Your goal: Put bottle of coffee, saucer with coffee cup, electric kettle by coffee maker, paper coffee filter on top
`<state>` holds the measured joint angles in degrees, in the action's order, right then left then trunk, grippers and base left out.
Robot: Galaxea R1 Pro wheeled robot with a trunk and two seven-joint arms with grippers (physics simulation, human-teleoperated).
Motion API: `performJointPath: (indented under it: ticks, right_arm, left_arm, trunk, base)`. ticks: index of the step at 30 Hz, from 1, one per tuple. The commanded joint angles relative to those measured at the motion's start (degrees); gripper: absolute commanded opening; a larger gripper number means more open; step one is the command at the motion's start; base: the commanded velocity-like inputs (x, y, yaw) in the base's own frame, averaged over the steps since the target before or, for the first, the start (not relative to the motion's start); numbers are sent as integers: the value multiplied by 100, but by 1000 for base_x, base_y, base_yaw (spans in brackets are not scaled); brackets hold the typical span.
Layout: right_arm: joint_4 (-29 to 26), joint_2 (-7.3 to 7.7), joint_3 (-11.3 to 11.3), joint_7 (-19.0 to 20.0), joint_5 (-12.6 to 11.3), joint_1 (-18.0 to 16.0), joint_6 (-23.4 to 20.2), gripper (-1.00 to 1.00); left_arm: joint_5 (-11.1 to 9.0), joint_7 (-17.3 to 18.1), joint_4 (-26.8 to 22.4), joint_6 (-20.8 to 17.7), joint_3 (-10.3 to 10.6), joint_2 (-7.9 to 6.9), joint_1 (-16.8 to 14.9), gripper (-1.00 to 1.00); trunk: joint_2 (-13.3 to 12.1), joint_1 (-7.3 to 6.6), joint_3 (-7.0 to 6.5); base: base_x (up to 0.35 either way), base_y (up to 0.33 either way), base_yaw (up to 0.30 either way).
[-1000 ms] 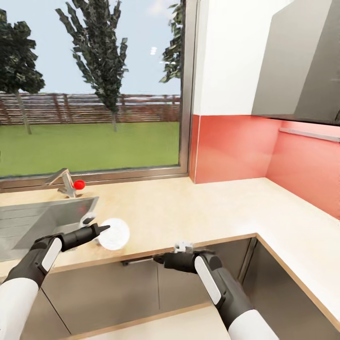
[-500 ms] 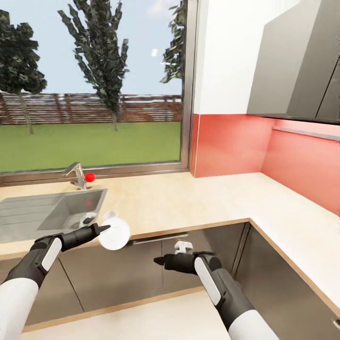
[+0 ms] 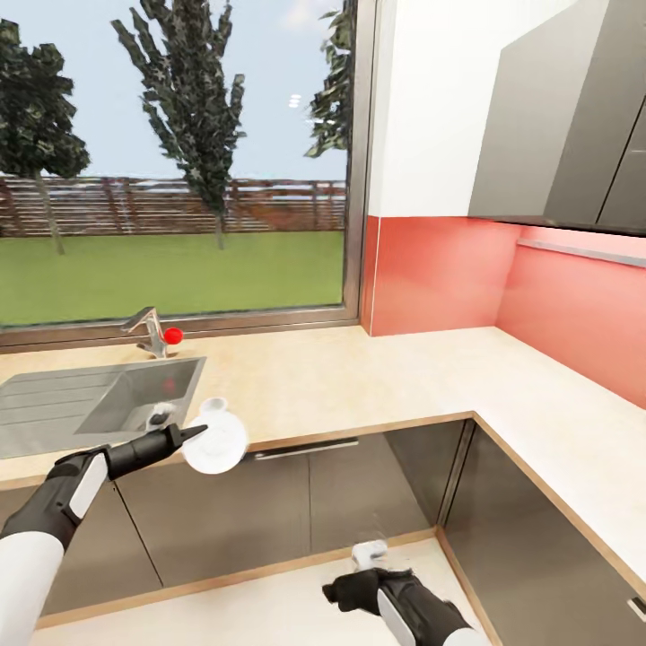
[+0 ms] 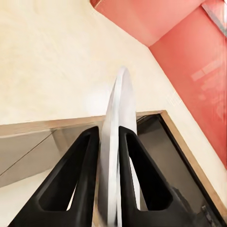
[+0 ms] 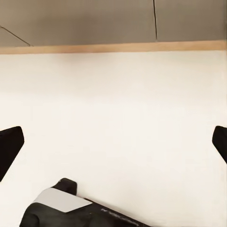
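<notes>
Saucer (image 3: 215, 441) lower left of head frame, held on edge between the left gripper's (image 3: 194, 434) fingers (image 4: 85, 161), clamped narrow on its rim; it hangs at the countertop's (image 3: 359, 386) front edge, just right of the sink (image 3: 99, 399). Right gripper (image 3: 345, 590) low at bottom centre, fingers spread wide, nothing between them.

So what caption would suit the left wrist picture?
Left hand pinches the saucer edge-on above the kitchen countertop.
</notes>
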<state>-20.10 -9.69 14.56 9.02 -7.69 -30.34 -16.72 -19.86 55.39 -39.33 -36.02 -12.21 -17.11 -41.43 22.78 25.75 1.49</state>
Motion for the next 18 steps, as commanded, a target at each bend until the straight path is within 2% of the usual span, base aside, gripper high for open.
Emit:
performJointPath:
  ticks: [1, 4, 7, 9, 12, 18]
  right_arm:
    - [305, 6, 33, -15, 24, -7, 225, 100]
    - [1026, 18, 30, -36, 170, -7, 789, 100]
    - [1489, 26, 34, -175, 257, -6, 1003, 100]
    - [1605, 21, 36, -329, 305, -7, 1042, 100]
    - [1658, -1, 37, -446, 323, -6, 1058, 100]
    - [1757, 1, 21, -501, 334, -2, 1069, 100]
  left_arm:
    - [-13, 136, 14, -28, -35, -50, 18, -100]
    - [-10, 572, 46, -18, -169, -209, 203, -100]
    - [-7, 777, 54, 25, -460, -271, 456, -100]
    - [-5, 820, 56, 50, -689, -284, 599, -100]
    - [-8, 847, 57, 63, -870, -290, 710, -100]
    - [-12, 866, 34, 61, -959, -292, 765, -100]
  trunk:
    - [14, 4, 13]
    - [14, 4, 13]
    - [14, 4, 13]
    - [14, 4, 13]
    - [14, 4, 13]
    - [14, 4, 13]
  base:
    - [0, 0, 0]
    - [0, 0, 0]
    - [0, 0, 0]
    - [0, 0, 0]
    - [0, 0, 0]
    - [0, 0, 0]
